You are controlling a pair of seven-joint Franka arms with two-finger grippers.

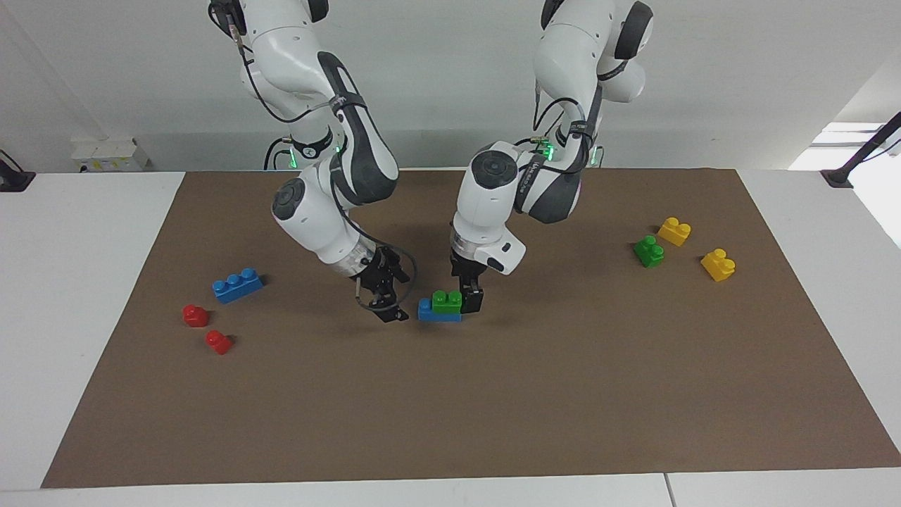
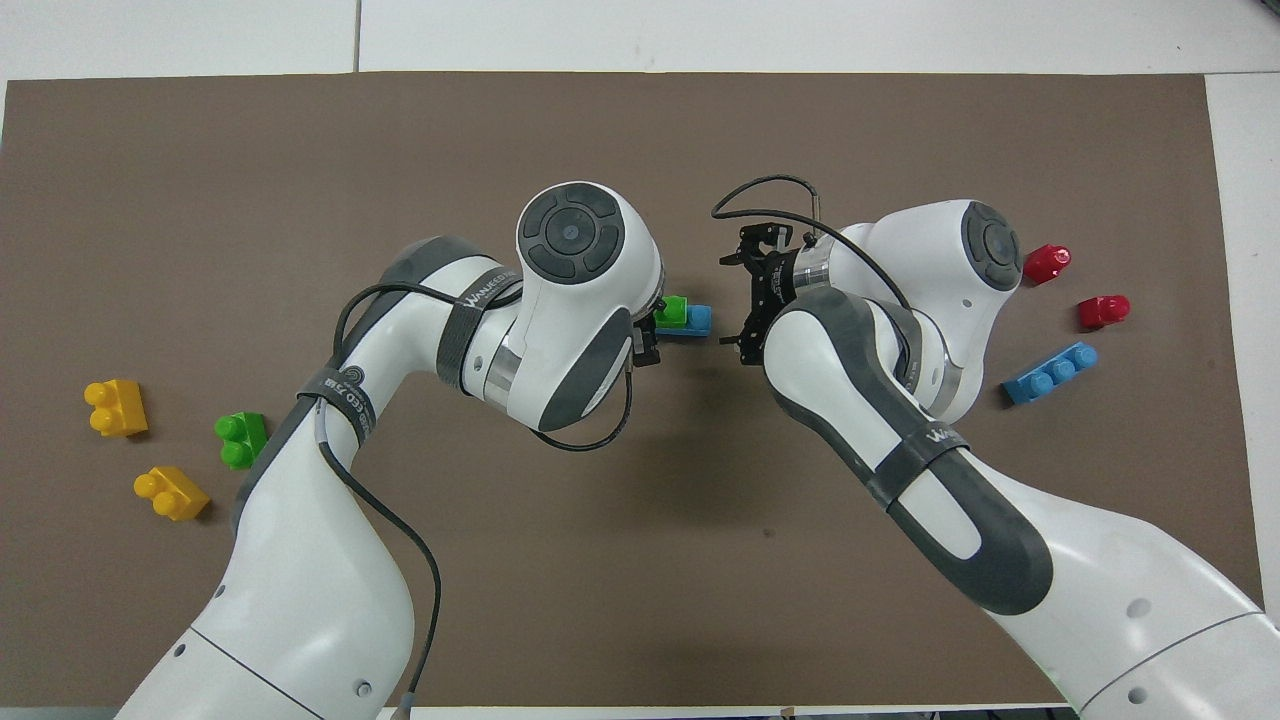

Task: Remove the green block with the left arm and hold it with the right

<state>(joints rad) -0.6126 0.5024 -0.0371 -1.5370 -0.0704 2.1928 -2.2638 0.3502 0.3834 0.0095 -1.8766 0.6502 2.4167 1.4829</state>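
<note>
1. Plainly, the green block (image 1: 446, 301) sat stacked on a blue brick (image 1: 438, 313) at the middle of the brown mat (image 1: 493, 394) — studs up, toward the left arm's end of that brick.
2. The left gripper (image 1: 470, 299) was down at the green block, one finger showing against its side; whether it had clamped I cannot tell.
3. The right gripper (image 1: 386, 299) hung just beside the blue brick's free end, fingers spread and holding nothing — likely placed to pin the base while the top is pulled off.
4. A second green brick (image 1: 648, 251) lay by 2 yellow bricks (image 1: 674, 230), well apart, so probably not the target.
</note>
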